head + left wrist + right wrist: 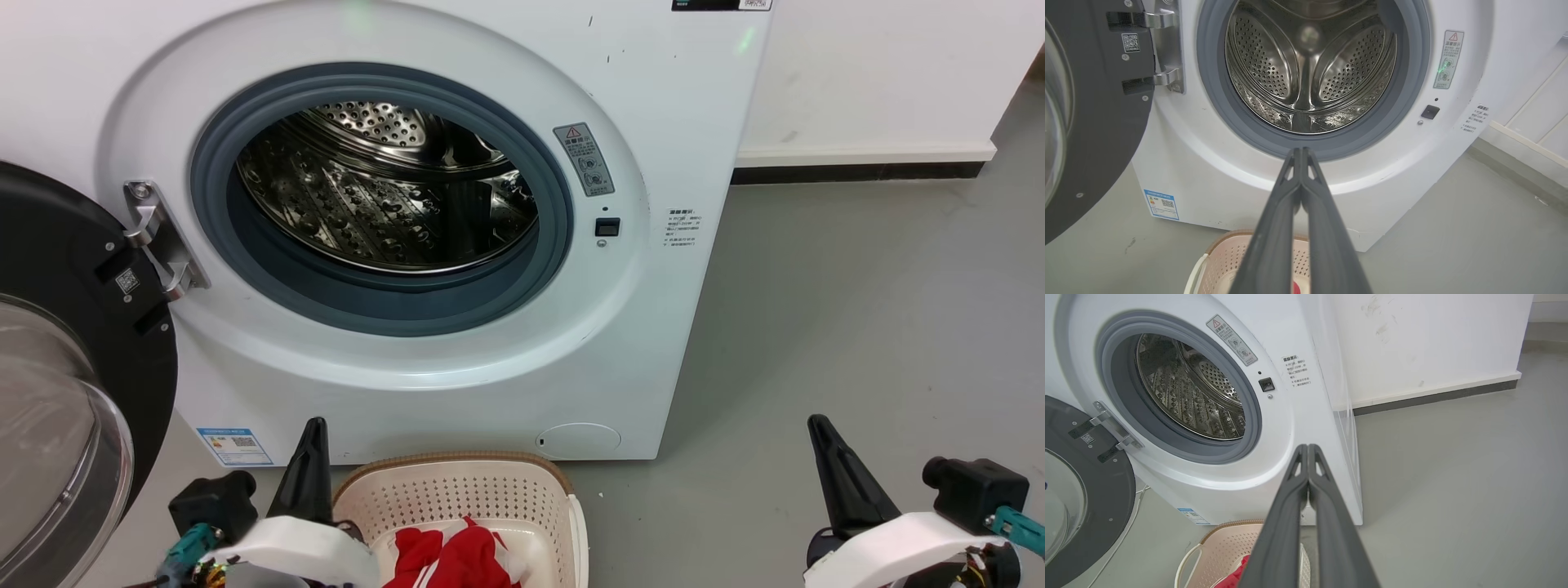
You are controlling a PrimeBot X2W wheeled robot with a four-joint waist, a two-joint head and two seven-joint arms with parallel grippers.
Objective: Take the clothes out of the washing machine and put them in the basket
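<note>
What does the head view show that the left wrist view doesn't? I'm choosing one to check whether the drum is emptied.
Head view: the right gripper, shut, and the red clothes as a heap in the basket. Left wrist view: the drum's centre hub, straight on, amid bare steel. Both: the washing machine, its open door, the basket, the shut left gripper.

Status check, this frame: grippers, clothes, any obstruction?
Left gripper shut, holding nothing. Right gripper shut, holding nothing. Clothes in basket; drum bare steel. Door open, no obstruction.
</note>
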